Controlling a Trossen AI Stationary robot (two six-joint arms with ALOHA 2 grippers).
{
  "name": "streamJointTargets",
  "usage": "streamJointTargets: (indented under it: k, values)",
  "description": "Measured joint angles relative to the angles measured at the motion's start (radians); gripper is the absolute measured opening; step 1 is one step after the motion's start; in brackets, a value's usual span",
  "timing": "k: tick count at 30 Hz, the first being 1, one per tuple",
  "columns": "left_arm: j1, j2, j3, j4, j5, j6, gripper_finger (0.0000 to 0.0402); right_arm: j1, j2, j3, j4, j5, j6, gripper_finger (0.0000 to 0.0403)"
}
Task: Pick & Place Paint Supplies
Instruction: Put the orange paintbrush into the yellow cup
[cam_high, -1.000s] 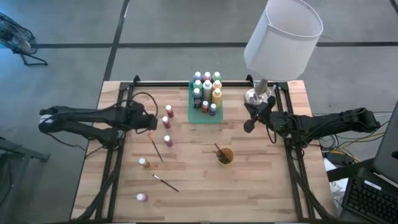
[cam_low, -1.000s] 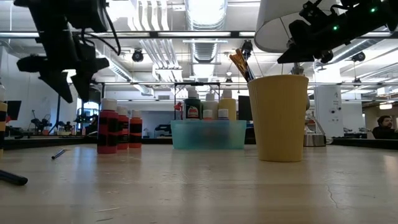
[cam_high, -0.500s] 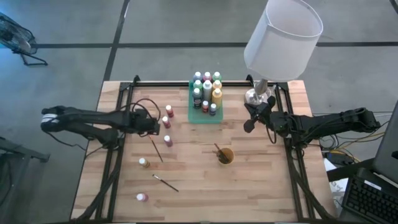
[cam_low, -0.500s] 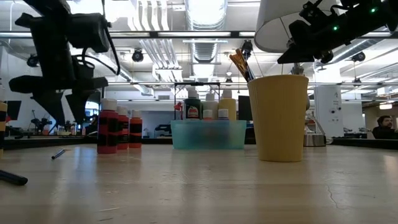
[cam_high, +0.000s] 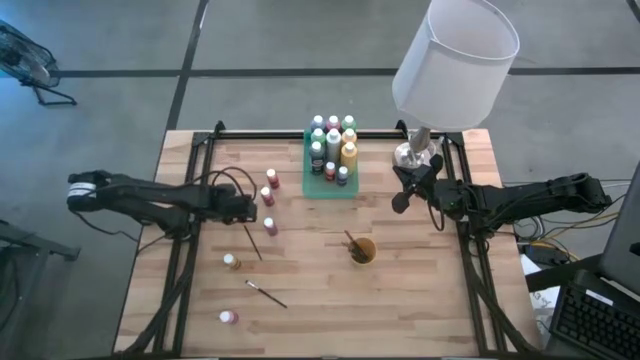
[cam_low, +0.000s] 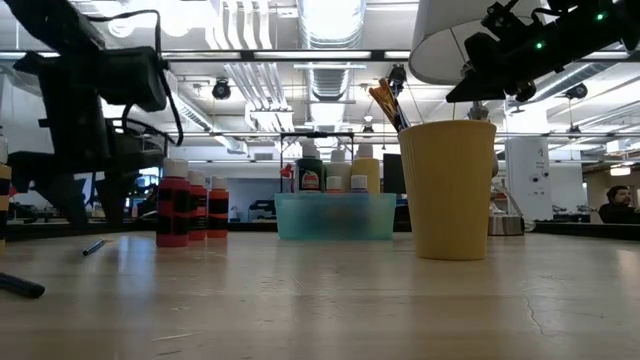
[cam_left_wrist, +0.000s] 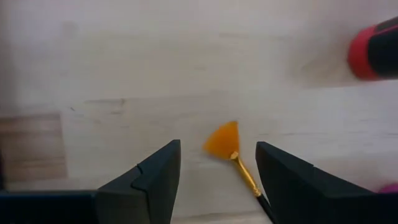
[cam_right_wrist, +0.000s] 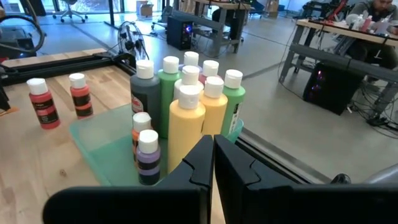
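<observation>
A thin dark-handled paintbrush (cam_high: 250, 238) lies flat on the wooden table; its orange fan bristles (cam_left_wrist: 224, 140) show in the left wrist view. My left gripper (cam_high: 248, 207) (cam_left_wrist: 217, 180) hangs open just above that bristle end, pointing steeply down, one finger on each side and neither touching. A second brush (cam_high: 266, 293) lies nearer the front. Loose paint bottles stand upright: two red (cam_high: 272, 178), (cam_high: 267, 196), a pink one (cam_high: 270, 226) and two more (cam_high: 232, 262), (cam_high: 228, 317). My right gripper (cam_high: 400, 202) (cam_right_wrist: 213, 162) waits shut in the air right of the tray.
A translucent green tray (cam_high: 348, 188) at the table's far middle holds several upright bottles (cam_right_wrist: 186, 118). A yellow cup (cam_high: 362, 251) with brushes stands at mid-table. A lamp (cam_high: 455, 60) rises over the far right, its base (cam_high: 415, 152) next to the tray.
My left gripper has come down toward the table over the paintbrush's bristle end and has tipped to point more steeply down; its fingers keep the same gap. The brush and the bottles have not moved.
</observation>
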Motion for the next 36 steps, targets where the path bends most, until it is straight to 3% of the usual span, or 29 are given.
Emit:
streamJointTargets:
  k: [26, 36]
  values:
    - [-0.005, 0.003, -0.061, 0.152, -0.008, -0.088, 0.0213, 0.000, 0.000, 0.000, 0.000, 0.000, -0.001, 0.0008]
    - [-0.009, 0.146, -0.057, 0.171, -0.011, -0.092, 0.0213, 0.000, 0.000, 0.000, 0.000, 0.000, -0.001, 0.0008]
